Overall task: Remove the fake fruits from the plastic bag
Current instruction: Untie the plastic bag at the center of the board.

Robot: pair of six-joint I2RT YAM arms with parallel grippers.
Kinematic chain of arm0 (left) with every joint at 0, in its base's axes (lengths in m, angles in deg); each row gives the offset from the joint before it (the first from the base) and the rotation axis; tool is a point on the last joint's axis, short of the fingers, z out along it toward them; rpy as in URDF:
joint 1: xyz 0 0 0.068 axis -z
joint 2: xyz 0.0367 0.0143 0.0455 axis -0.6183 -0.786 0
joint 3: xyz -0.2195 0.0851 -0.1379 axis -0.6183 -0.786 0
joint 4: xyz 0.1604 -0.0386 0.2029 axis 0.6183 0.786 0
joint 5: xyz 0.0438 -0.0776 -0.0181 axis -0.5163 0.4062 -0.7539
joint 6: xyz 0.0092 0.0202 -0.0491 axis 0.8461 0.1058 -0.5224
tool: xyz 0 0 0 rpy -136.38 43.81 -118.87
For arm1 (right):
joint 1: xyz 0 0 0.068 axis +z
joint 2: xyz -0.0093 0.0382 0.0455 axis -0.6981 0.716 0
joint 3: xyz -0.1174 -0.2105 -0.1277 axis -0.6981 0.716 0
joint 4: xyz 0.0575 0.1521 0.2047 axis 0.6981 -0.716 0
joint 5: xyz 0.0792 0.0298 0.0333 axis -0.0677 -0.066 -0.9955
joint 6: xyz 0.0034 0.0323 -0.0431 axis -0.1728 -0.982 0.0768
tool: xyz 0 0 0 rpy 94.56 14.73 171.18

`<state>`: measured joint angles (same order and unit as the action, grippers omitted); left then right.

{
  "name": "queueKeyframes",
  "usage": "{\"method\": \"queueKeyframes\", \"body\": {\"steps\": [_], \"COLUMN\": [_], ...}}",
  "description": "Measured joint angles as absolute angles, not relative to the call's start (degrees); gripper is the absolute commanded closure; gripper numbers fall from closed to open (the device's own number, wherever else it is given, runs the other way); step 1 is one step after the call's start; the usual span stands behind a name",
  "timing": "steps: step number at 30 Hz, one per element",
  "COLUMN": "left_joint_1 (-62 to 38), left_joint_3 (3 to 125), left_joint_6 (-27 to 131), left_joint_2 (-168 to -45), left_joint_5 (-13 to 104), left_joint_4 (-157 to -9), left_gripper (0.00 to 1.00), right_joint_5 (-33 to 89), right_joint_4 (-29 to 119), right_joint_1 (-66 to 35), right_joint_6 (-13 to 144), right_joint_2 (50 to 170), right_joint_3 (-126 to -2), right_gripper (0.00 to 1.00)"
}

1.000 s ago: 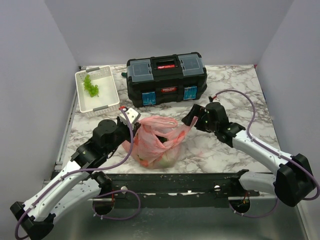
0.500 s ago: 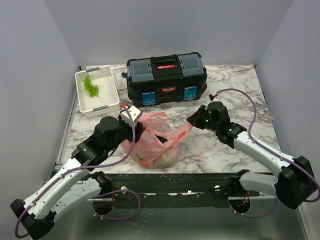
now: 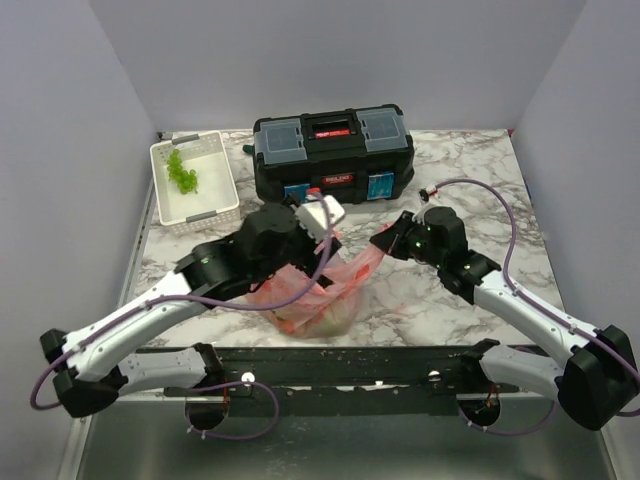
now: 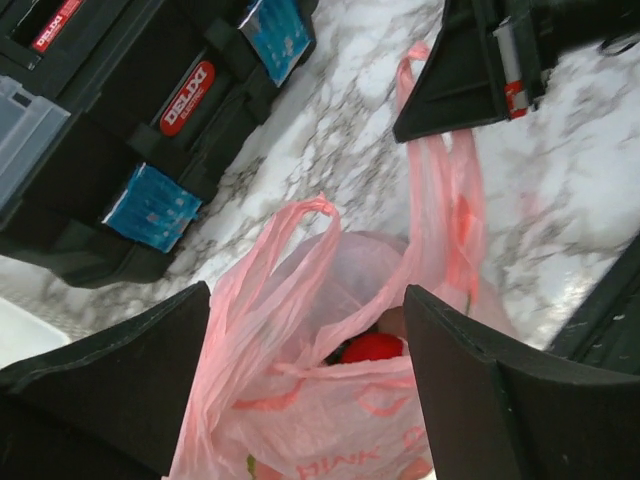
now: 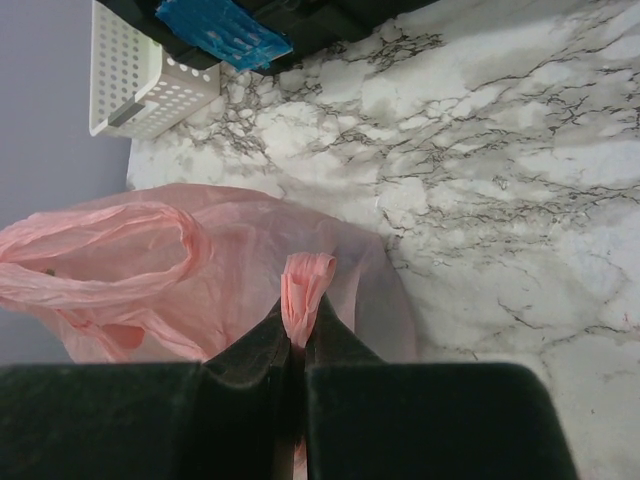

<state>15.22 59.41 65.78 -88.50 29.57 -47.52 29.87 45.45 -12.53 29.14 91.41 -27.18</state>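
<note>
The pink plastic bag [image 3: 345,278] lies on the marble table in front of the toolbox, its mouth gaping upward. In the left wrist view a red fruit [image 4: 372,348] shows just inside the mouth of the plastic bag [image 4: 330,420]. Other fruits are only faint greenish shapes [image 3: 335,315] through the film. My left gripper [image 4: 305,295] hangs open over the mouth, one finger on each side, holding nothing. My right gripper [image 5: 298,322] is shut on the bag's right loop handle [image 5: 306,278] and pulls it taut to the right [image 3: 385,242].
A black toolbox [image 3: 332,160] stands just behind the bag. A white slotted basket [image 3: 192,180] at the back left holds a light green grape bunch [image 3: 181,172]. Grey walls close in both sides, and a metal rail [image 3: 350,365] runs along the near edge.
My left gripper let go of the bag's left side, opened, and swung right over the mouth. My right gripper closed on the right handle and drew it slightly upward.
</note>
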Motion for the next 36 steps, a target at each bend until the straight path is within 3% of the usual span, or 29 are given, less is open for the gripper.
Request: {"method": "queueKeyframes", "body": {"steps": [3,9,13,19,22,26,30,33,36], "left_joint_1": [20.7,22.7,23.9,24.5,24.4,24.0,23.6,23.0,21.9], "left_joint_3": [62.2,67.3,68.5,69.0,69.2,70.0,70.7,71.0,71.0], "left_joint_6": [69.7,72.3,72.8,73.9,75.2,76.2,77.1,77.5,77.1], "left_joint_2": [-96.5,-111.3,-117.2,-122.6,-124.8,-126.7,-126.6,-125.8,-123.3], "left_joint_5": [20.0,5.8,1.8,-3.0,-6.3,-9.7,-11.6,-13.3,-13.9], "left_joint_4": [-46.8,-42.1,-40.8,-41.5,-42.5,-43.2,-43.7,-44.3,-44.4], "left_gripper": [0.2,0.11,0.05,0.06,0.19,0.62,0.94,1.0,1.0], "right_joint_5": [29.3,28.9,28.9,29.0,29.1,29.3,30.1,31.4,34.0], "right_joint_4": [45.9,46.3,46.3,46.3,46.3,46.2,45.9,45.0,43.2], "right_joint_1": [-12.5,-12.5,-12.5,-12.5,-12.5,-12.5,-12.5,-12.5,-12.5], "right_joint_6": [29.1,29.1,29.1,29.1,29.1,29.1,29.1,29.3,29.5], "right_joint_2": [91.3,90.3,89.4,88.1,87.6,87.0,86.1,85.4,84.3], "right_joint_3": [-26.9,-25.8,-24.9,-24.3,-24.0,-23.7,-23.2,-23.1,-23.1], "right_gripper": [0.95,0.95,0.95,0.95,0.95,0.95,0.95,0.95,0.95]}}
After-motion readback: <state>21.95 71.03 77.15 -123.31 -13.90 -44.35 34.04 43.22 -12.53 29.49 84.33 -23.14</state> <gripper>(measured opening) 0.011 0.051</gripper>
